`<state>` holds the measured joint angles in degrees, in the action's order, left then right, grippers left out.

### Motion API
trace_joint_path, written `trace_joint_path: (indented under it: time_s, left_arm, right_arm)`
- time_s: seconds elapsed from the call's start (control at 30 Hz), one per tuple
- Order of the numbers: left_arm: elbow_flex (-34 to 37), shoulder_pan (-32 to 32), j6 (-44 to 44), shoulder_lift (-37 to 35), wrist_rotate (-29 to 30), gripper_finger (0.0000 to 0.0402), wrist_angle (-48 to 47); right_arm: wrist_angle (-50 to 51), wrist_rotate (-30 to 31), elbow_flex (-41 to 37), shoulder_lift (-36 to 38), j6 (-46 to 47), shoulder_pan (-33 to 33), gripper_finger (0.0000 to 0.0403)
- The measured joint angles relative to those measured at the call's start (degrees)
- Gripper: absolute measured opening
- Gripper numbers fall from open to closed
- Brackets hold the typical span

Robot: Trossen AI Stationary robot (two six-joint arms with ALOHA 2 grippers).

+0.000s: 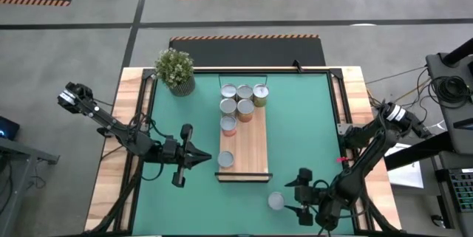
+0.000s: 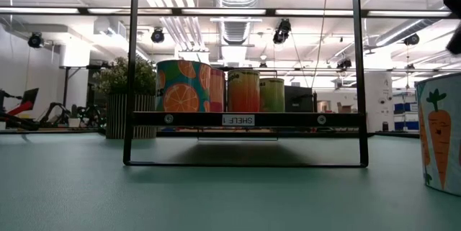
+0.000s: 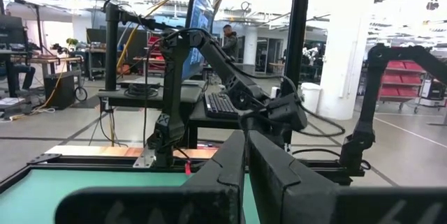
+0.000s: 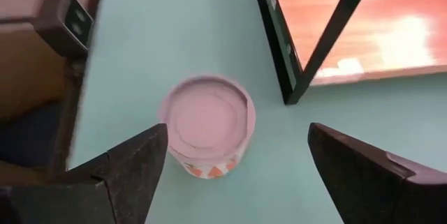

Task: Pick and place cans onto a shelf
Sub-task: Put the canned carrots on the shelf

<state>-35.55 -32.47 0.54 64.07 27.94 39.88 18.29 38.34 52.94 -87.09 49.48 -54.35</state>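
With my right fingers [image 4: 230,175] spread wide above the small white-topped tin with the orange carrot label [image 4: 207,123], standing on the green table mat at the wooden shelf's [image 1: 253,145] five o'clock, I should centre, descend, then squeeze. Left fingers [image 1: 208,157] wait shut.

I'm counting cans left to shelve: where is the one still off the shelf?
In the high view the loose can stands on the green mat just off the shelf's near right corner, beside the open right gripper.
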Motion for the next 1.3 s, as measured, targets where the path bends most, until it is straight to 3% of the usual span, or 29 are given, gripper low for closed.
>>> trace_joint_path:
  time_s: [0.57,1.3]
  left_arm:
    - [0.0,0.0,-0.02,0.02,0.0,0.0,0.44]
    - [0.0,0.0,-0.02,0.02,0.0,0.0,0.4]
  right_arm:
    - [-6.65,-1.15,-0.05,-8.12,-0.58,0.0,0.0329]
    - [-12.89,-0.5,-0.03,-11.09,-2.85,0.76,0.0329]
